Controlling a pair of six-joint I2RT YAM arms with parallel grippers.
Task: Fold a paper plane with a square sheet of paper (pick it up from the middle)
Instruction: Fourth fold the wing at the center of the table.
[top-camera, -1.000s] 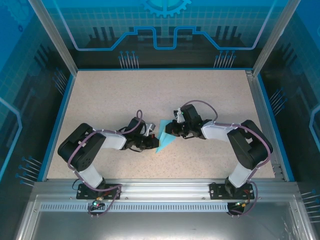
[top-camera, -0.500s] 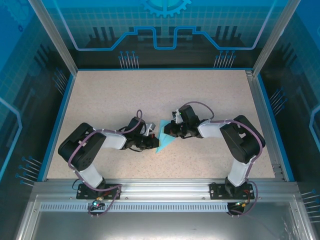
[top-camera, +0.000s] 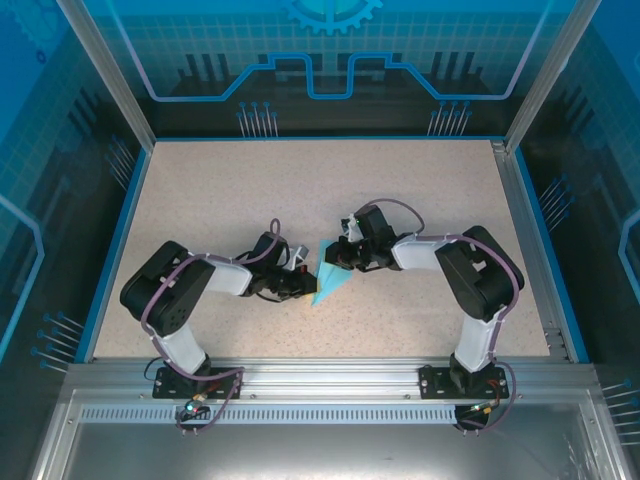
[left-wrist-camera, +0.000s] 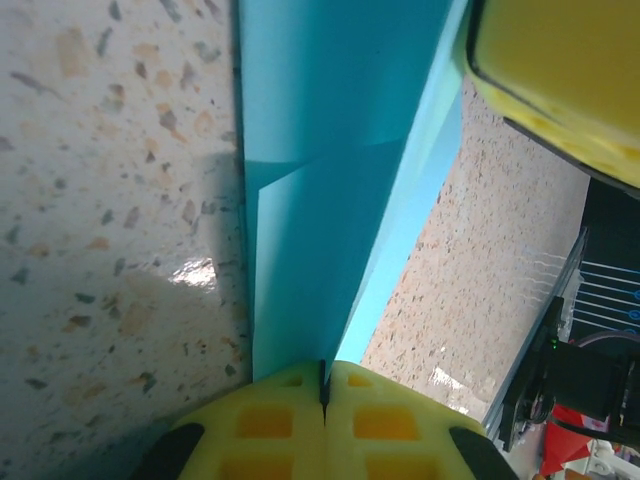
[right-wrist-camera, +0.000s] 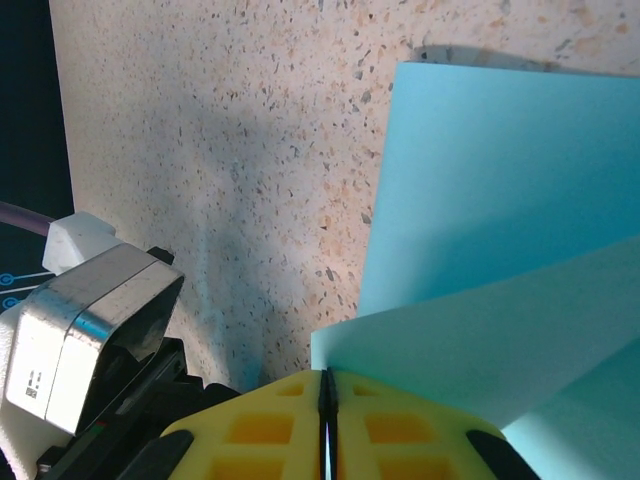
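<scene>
The paper (top-camera: 329, 283), creased into a narrow pointed shape, lies a little nearer than the centre of the tabletop (top-camera: 300, 190), between the two arms. The left gripper (left-wrist-camera: 323, 372) has its yellow pads pressed together on the paper's edge, at the end of a crease. The right gripper (right-wrist-camera: 325, 385) is slightly open beside a raised flap from the opposite side. This looks like mid-fold, with one side pinning while the other is beside a flap. The next move, I judge, calls for laying that flap squarely along the crease and pressing it flat, without the thin sheet slipping or tearing.
</scene>
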